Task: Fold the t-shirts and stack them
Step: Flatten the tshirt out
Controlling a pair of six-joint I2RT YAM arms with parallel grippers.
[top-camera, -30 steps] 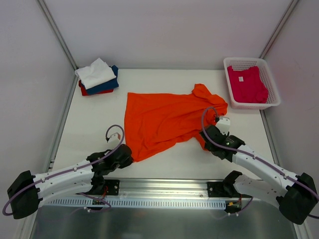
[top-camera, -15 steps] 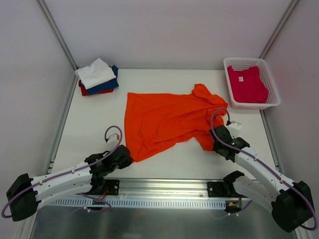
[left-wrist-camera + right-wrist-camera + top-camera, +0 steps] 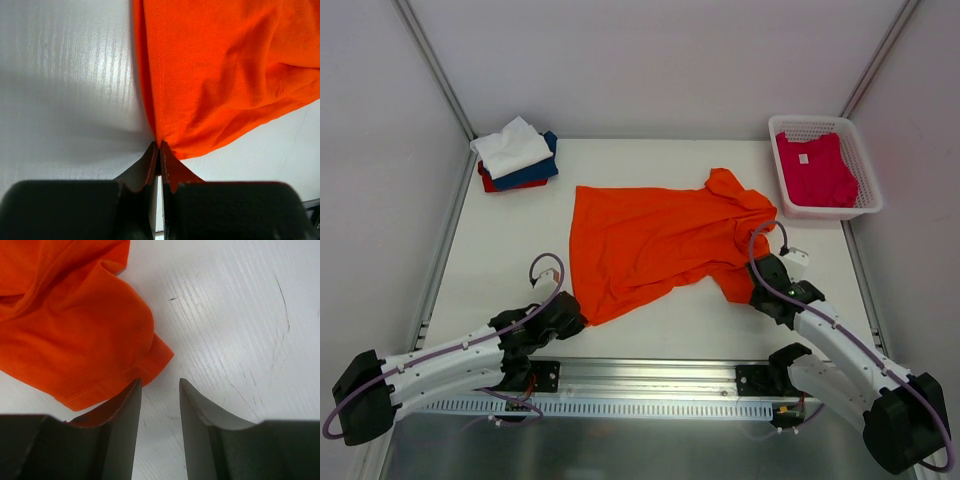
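A bright orange t-shirt (image 3: pixel 650 235) lies spread and rumpled mid-table. My left gripper (image 3: pixel 575 318) is shut on its near-left hem corner, the cloth (image 3: pixel 220 75) fanning out from the pinched tips (image 3: pixel 159 145). My right gripper (image 3: pixel 760 268) stands open just off the right sleeve; its left finger overlaps the sleeve hem (image 3: pixel 120 375), and only bare table shows between the fingers (image 3: pixel 160 382). A magenta-pink t-shirt (image 3: pixel 815 170) with a white neck label lies in the basket. Folded white, navy and red t-shirts (image 3: pixel 515 155) are stacked at the back left.
The white mesh basket (image 3: pixel 825 212) stands at the back right corner, close beyond the right arm. Grey walls with metal rails close in the left and right table edges. A metal rail with the arm bases runs along the near edge.
My right gripper has slid right, off the orange sleeve to its outer edge, with its jaws narrowing. The left gripper keeps its pinch and has barely moved.
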